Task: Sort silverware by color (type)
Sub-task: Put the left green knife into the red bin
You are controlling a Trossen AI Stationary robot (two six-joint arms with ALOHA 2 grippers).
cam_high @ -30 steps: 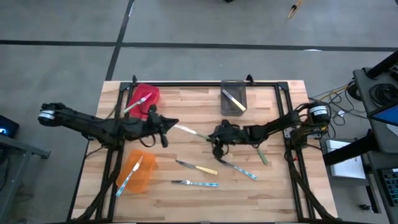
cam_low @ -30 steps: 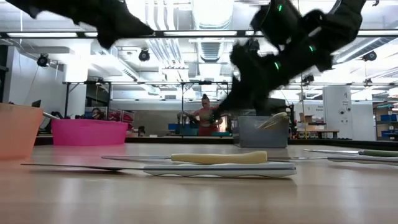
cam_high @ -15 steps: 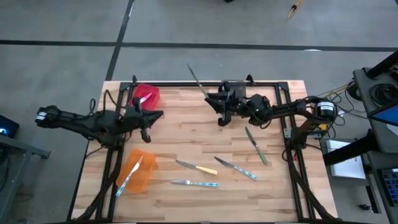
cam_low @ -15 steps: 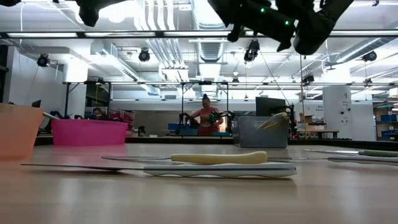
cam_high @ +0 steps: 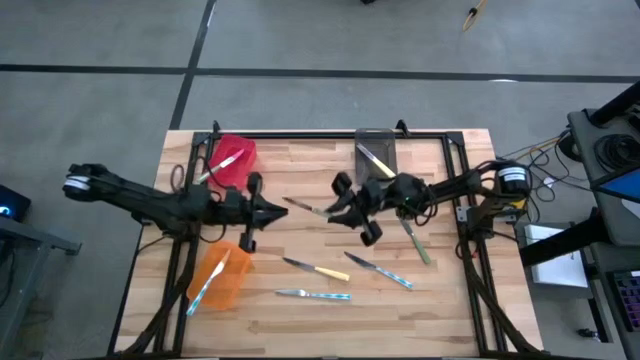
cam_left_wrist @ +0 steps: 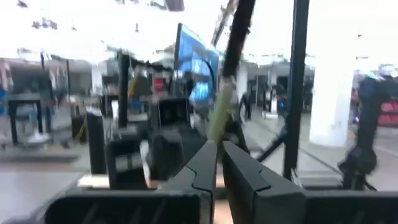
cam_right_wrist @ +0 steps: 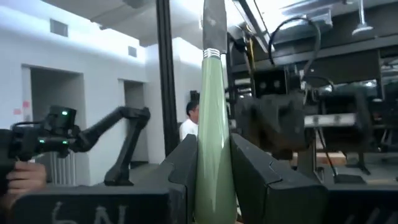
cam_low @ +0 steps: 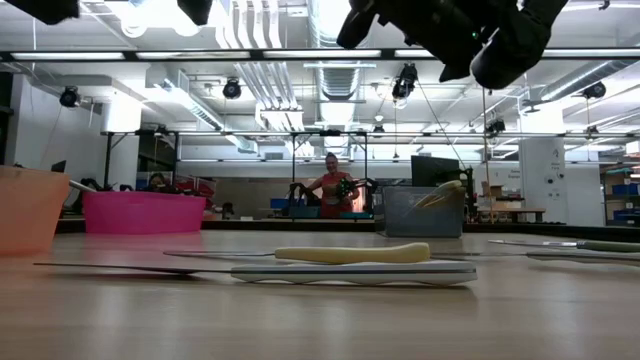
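At the right tool (cam_right_wrist: 210, 163) a green-handled knife (cam_right_wrist: 211, 106) is gripped, its long axis laid blade-first toward the closed, empty left tool (cam_high: 268, 211) just past the tip; the red bin (cam_high: 245, 145), judged its destination, lies beyond, nearer the left arm.

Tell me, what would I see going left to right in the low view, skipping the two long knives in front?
orange bin → red bin → person far behind → grey bin → green-handled knife

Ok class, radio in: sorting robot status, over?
Right gripper shut on green-handled knife, aloft mid-table. Left gripper shut, empty, near its blade. Four knives loose on table.
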